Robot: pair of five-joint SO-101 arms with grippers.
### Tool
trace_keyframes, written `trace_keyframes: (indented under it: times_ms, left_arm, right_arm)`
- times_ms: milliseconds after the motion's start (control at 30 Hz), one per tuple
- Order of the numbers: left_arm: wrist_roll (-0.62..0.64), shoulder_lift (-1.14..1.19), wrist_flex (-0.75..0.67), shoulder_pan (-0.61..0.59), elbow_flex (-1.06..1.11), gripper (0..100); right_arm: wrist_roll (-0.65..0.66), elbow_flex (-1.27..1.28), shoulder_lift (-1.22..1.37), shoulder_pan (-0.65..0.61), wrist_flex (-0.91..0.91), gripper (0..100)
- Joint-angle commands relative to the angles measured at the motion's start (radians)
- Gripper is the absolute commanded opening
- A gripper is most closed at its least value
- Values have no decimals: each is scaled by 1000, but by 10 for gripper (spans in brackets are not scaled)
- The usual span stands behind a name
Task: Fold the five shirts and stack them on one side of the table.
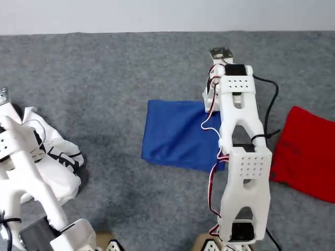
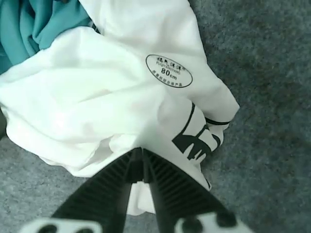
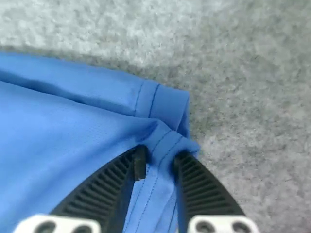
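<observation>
Grey matted tabletop [image 1: 104, 68]: blue shirt [image 1: 175, 136] mid-fold, about to be gripped at its far right corner.
Blue shirt lies mid-table as a flat rectangle, apparently doubled over already. The right gripper [image 3: 160, 158] sits at that corner, jaws closing on the hem with cloth bunched between them. Judged step: one more fold of the blue shirt, or a drag toward the stack. The next move calls for tugging the corner slightly to straighten the shirt, then letting go. Red shirt [image 1: 309, 151] lies folded flat at the right edge, well apart from the blue, and is probably the stack side. White shirt [image 2: 97, 97] lies crumpled at near left, the left gripper [image 2: 142, 154] on it, jaws pressed together on a tuck of white cloth. Teal shirt [image 2: 24, 29] is bunched touching the white one. Both are not yet folded.
</observation>
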Motion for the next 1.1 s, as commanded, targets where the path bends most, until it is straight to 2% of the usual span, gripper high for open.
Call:
trace_keyframes:
  times_ms: [0, 300, 500, 667, 867, 967, 1067]
  left_arm:
    - [8, -29, -26, 0, -5, 6]
    - [8, -29, -26, 2, -7, 6]
    - [8, -29, -26, 2, -7, 6]
    - [8, -29, -26, 3, -7, 6]
    - [8, -29, -25, 3, -7, 6]
    - [8, -29, -25, 3, -7, 6]
    - [8, -29, -25, 3, -7, 6]
  right_arm:
    - [2, -52, -24, -21, -13, 16]
    - [9, -206, -27, -18, -24, 9]
    - [11, -209, -24, -19, -111, 9]
    - [63, -212, 13, -28, -127, 28]
    - [26, -219, -41, -35, -41, 237]
    - [12, -219, -82, -50, 31, 231]
    - [11, -218, -99, -54, 130, 160]
